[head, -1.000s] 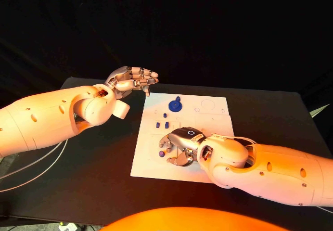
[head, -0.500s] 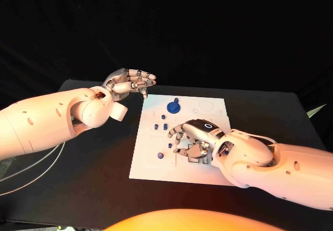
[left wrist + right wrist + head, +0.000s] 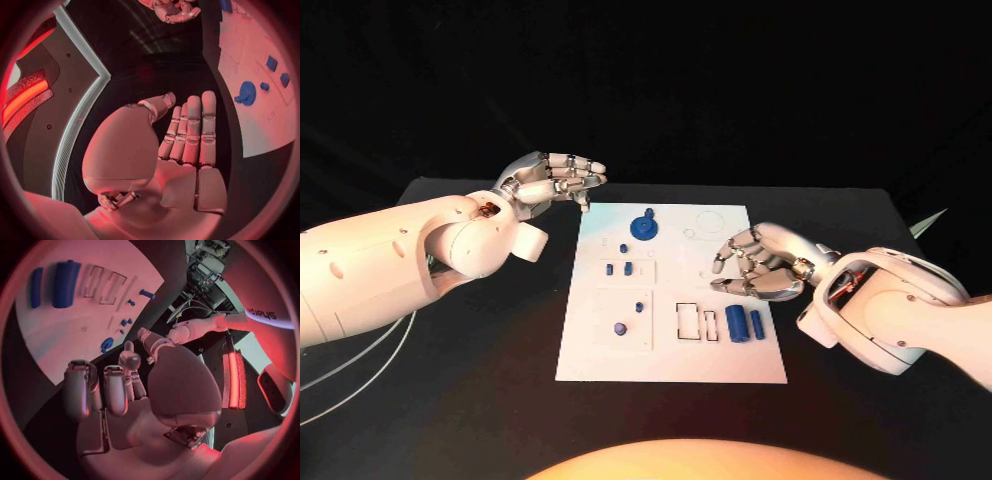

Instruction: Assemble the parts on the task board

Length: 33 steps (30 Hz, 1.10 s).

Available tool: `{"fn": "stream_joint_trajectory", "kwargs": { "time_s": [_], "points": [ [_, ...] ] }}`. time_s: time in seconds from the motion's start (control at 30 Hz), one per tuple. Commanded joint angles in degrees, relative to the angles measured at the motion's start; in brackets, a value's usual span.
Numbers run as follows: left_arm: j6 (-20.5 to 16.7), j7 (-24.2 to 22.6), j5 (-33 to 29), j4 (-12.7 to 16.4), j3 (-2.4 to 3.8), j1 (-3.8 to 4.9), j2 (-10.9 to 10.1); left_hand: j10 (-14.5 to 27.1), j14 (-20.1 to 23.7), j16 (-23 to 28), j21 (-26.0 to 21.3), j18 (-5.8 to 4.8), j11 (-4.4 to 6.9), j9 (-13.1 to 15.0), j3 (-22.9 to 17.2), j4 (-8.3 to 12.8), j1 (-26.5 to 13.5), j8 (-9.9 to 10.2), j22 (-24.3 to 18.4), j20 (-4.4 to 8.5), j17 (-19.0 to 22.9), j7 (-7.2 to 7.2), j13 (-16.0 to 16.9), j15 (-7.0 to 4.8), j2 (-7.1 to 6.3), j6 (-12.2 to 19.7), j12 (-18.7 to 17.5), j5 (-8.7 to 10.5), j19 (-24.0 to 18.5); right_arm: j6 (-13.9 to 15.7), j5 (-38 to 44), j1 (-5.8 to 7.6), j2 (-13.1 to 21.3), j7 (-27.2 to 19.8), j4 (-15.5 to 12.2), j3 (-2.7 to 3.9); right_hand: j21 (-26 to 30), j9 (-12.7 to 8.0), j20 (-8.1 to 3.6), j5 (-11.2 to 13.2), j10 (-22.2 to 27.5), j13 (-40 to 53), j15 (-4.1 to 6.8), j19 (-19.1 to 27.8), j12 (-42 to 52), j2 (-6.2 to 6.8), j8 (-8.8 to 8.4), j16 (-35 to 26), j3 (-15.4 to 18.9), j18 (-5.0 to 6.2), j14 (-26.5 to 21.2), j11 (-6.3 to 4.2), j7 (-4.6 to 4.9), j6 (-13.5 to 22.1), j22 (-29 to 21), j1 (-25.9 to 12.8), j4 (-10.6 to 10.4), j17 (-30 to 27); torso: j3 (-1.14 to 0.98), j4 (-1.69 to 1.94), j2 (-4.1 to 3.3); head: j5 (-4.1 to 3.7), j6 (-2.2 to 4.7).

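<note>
The white task board [image 3: 672, 355] lies in the middle of the black table. On it are a round blue part [image 3: 643, 225] at the far end, small blue parts [image 3: 619, 268] below it, and two blue bars [image 3: 746, 323] beside two empty rectangular slots [image 3: 697, 321]. My right hand [image 3: 762, 262] hovers over the board's right edge, fingers loosely bent, holding nothing. My left hand [image 3: 553, 180] hangs above the table off the board's far left corner, also holding nothing. The right wrist view shows the bars [image 3: 62, 284] and slots [image 3: 103, 285]; the left wrist view shows the round part [image 3: 247, 93].
Black table [image 3: 473, 380] surrounds the board on every side. My left arm [image 3: 401, 250] stretches over the table's left part, and my right arm [image 3: 891, 310] over its right part. Pale cables [image 3: 343, 350] trail off the left edge.
My right hand has lifted off the near middle of the board and drawn back to its right edge, uncovering the two blue bars. The left hand has barely moved. The camera has shifted.
</note>
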<state>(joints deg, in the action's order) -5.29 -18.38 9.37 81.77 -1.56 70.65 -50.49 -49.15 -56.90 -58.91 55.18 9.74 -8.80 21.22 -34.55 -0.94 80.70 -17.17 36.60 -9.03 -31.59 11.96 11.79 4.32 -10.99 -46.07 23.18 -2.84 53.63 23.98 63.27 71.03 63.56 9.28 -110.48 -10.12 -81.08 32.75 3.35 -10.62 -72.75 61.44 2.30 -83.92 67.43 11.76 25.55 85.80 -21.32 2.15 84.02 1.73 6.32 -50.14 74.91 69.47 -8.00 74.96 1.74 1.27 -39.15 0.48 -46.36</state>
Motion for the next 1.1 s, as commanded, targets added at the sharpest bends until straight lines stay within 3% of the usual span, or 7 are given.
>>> {"fn": "stream_joint_trajectory", "kwargs": {
  "time_s": [0.03, 0.1, 0.23, 0.4, 0.7, 1.1],
  "points": [
    [1.1, -0.3, -0.3, 0.1, 0.04, -0.05, 0.3, 0.4, 0.3, 0.2, 0.0, 0.88, 0.02, -0.1, -0.2, 0.1, 0.0, -0.3, 0.0, -0.24, 0.1, 0.36, -0.1, -0.16, 0.02, 0.1, 0.4, -0.17, 0.0, -5.0, -2.5, -0.19, 2.0, 3.9, 0.2, -0.30, -1.4, 1.9, -0.05, -2.2, -1.9, 5.1, 0.10, -4.6, 3.9, 0.06, 1.79, 0.9, 1.3, -0.72, 4.6, 0.06, 0.07, 1.3, 12.6, -1.6, -1.8, 7.8, 0.08, -0.16, 0.14, -0.44, 0.04],
    [1.1, -0.4, -0.3, 0.1, 0.04, -0.10, 0.3, 0.4, 0.3, 0.2, 0.0, 0.88, 0.02, -0.1, -0.2, 0.1, 0.0, -0.3, 0.0, -0.24, 0.1, 0.36, -0.1, -0.16, 0.02, 0.1, 0.4, -0.17, 0.0, -5.1, -0.9, -0.76, 3.2, 5.6, 0.2, -0.49, -1.8, 2.4, -0.04, -2.0, -3.0, 7.5, 0.01, -4.7, 5.7, 0.26, 2.10, 1.3, 2.2, -0.79, 4.7, 0.13, 0.12, 2.1, 12.8, -2.4, -2.7, 8.6, 0.04, -0.24, 0.09, -0.04, 0.10],
    [1.3, -0.4, -0.3, 0.1, 0.04, -0.19, 0.4, 0.4, 0.3, 0.2, 0.0, 0.88, 0.02, -0.1, -0.2, 0.1, 0.0, -0.3, 0.0, -0.24, 0.1, 0.36, -0.1, -0.16, 0.02, 0.1, 0.4, -0.17, 0.0, -4.6, 2.6, -2.33, 4.3, 8.8, -0.1, -0.71, -2.4, 3.0, 0.11, -1.2, -4.2, 10.3, -0.12, -4.8, 7.8, 0.42, 2.14, 1.8, 4.2, -0.89, 4.9, 0.29, 0.26, 3.3, 13.1, -3.6, -4.6, 9.5, -0.09, -0.38, 0.11, -0.56, -0.14],
    [1.3, -0.5, -0.3, 0.2, 0.04, -0.29, 0.3, 0.3, 0.4, 0.2, 0.0, 0.88, 0.03, -0.1, -0.2, 0.1, 0.0, -0.3, 0.0, -0.25, 0.1, 0.34, -0.1, -0.16, 0.02, 0.1, 0.4, -0.17, -0.1, -3.7, 5.7, -3.71, 4.5, 12.4, -0.3, -0.90, -2.7, 3.3, 0.18, -0.8, -4.4, 11.1, -0.18, -4.8, 8.2, 0.12, 2.16, 2.0, 5.4, -0.94, 4.9, 0.36, 0.30, 3.7, 13.2, -4.0, -6.0, 9.9, 0.00, -0.05, 0.11, -0.95, -0.43],
    [1.3, -0.5, -0.3, 0.3, 0.04, -0.33, 0.1, 0.3, 0.4, 0.2, 0.0, 0.88, 0.03, -0.1, -0.2, 0.1, 0.0, -0.3, 0.0, -0.25, 0.1, 0.34, -0.1, -0.16, 0.02, 0.1, 0.4, -0.17, -0.1, -2.7, 8.5, -5.04, 3.4, 15.2, -0.2, -1.00, -2.9, 3.6, 0.21, -0.6, -4.5, 11.6, -0.18, -4.9, 8.4, 0.25, 2.31, 2.0, 6.6, -0.98, 4.9, 0.33, 0.25, 3.7, 13.3, -4.2, -6.9, 10.0, 0.08, -0.04, 0.06, -1.22, -0.57],
    [1.3, -0.4, -0.3, 0.4, 0.04, -0.34, -0.1, 0.3, 0.4, 0.2, 0.0, 0.88, 0.03, -0.1, -0.2, 0.1, 0.0, -0.3, 0.0, -0.25, 0.1, 0.34, -0.1, -0.16, 0.02, 0.1, 0.4, -0.17, -0.1, -4.1, 10.1, -5.95, 1.7, 16.8, 1.2, -1.04, -2.9, 3.8, 0.20, -0.6, -4.5, 11.8, -0.14, -4.8, 8.3, 0.06, 2.45, 2.0, 7.7, -0.98, 4.9, 0.27, 0.16, 3.5, 13.3, -4.4, -7.9, 10.0, 0.03, -0.09, 0.08, -0.94, -0.85]
  ]
}}
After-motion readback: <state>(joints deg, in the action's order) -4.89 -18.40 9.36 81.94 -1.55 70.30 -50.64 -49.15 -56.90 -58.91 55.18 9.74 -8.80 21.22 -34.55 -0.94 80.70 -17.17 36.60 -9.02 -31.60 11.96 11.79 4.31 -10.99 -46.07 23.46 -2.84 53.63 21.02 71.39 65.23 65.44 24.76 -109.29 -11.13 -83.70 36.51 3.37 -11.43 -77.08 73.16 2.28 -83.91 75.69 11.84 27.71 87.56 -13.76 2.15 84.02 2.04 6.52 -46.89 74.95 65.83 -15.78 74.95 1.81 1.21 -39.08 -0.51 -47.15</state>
